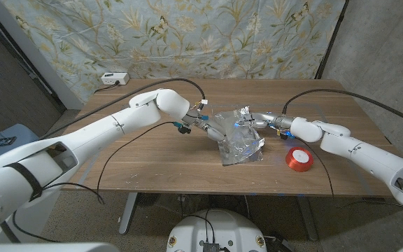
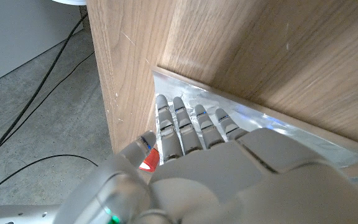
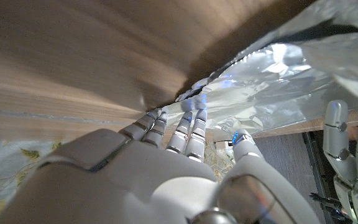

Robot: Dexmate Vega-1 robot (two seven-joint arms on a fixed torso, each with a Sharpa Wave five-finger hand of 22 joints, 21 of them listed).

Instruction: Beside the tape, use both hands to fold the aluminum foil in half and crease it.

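On the left we see the left hand (image 1: 200,127) reaching in over the wooden worktop (image 1: 152,161) to the near-left side of the aluminum foil (image 1: 238,143). In the left wrist view its fingers (image 2: 180,130) lie straight and close together, stretched out on the foil's surface near one edge, with the thumb set off to the side. We see nothing pinched there: the fingers press on the sheet rather than clasp it.

The foil sits about the middle of the worktop, crumpled and partly lifted, its far part raised between the two hands and its near part lying on the wood.

To the right of it, the right hand (image 1: 256,121) meets the foil's upper right part. In the right wrist view its fingers (image 3: 188,134) reach forward, held close together, their tips against the raised sheet, and the thumb (image 3: 244,146) comes up on the other side of the foil's edge. It looks to us like a light pinch on the sheet, though we cannot tell how firm it is.

Further right, the red tape (image 1: 299,159) lies flat on the worktop, just beside the foil's right edge and apart from it, under the right forearm.
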